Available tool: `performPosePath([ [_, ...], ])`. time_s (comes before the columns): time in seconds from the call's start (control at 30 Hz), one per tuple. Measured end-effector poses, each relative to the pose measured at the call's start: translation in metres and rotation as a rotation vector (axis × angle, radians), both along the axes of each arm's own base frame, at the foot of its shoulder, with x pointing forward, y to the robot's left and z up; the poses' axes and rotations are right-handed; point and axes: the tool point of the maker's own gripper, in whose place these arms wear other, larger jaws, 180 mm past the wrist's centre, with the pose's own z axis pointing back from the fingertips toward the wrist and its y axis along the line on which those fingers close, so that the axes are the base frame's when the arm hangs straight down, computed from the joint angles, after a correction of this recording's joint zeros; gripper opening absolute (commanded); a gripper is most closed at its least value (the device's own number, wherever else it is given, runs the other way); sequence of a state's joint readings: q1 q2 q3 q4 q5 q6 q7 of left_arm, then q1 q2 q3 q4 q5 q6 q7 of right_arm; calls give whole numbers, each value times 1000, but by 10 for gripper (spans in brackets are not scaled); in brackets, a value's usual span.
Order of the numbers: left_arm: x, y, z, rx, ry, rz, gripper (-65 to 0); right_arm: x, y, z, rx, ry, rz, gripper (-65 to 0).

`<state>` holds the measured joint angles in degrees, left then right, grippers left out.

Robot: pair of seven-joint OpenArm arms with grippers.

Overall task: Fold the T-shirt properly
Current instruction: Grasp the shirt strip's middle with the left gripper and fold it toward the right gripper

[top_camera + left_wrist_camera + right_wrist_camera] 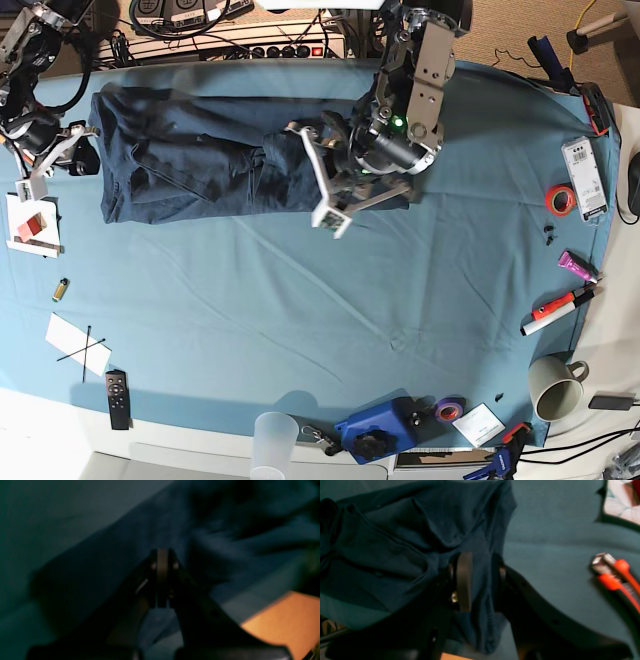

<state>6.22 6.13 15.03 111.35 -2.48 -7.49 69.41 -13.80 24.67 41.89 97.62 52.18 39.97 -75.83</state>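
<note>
The dark navy T-shirt (200, 160) lies stretched and wrinkled across the far part of the teal table cloth (300, 300). My right gripper (480, 580) is part open over a fold of the T-shirt (395, 542) at its left end in the base view (85, 155), and fabric lies below the fingers. My left gripper (162, 555) has its fingers together at the T-shirt (150, 525), with cloth showing between the finger bases. This view is blurred. In the base view the left gripper (350, 150) sits over the shirt's right end.
Red-handled pliers (615, 577) lie near the right gripper. A white card with a red block (30, 225) lies at the left edge. Orange tape (560, 198), a white box (583, 178), markers (560, 305), a mug (555, 385), a remote (117, 398) and a cup (275, 440) line the right and near edges.
</note>
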Motion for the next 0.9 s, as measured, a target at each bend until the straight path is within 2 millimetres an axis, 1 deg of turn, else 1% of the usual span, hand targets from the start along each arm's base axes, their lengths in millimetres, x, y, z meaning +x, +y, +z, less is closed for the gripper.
performPosePath([
  [0.1,-6,14,-8,33,15,20,-650,3,-14,14,-21,-42,-26,-510],
  [0.2,-10,26,-9,66,9,20,-650,6,-14,23,-1,-77,-21,-510],
  [0.43,-15,25,-12,60,19,19,-650,7,-10,25,22,-89,-12,-509],
  [0.47,-15,24,-12,59,18,19,-650,7,-10,25,22,-88,-12,-495],
  [0.5,-15,25,-12,60,18,19,-650,6,-10,24,19,-81,-12,-459],
  [0.6,-16,24,-12,59,21,19,-650,-3,-16,14,-20,-3,-16,-316],
  [0.63,-16,24,-12,59,21,19,-650,-6,-17,12,-26,11,-17,-293],
  [0.77,-17,24,-13,53,17,21,-650,-7,-15,11,-18,10,-14,-291],
  [0.9,-18,24,-13,52,18,21,-650,2,-17,18,-4,-55,-28,-292],
])
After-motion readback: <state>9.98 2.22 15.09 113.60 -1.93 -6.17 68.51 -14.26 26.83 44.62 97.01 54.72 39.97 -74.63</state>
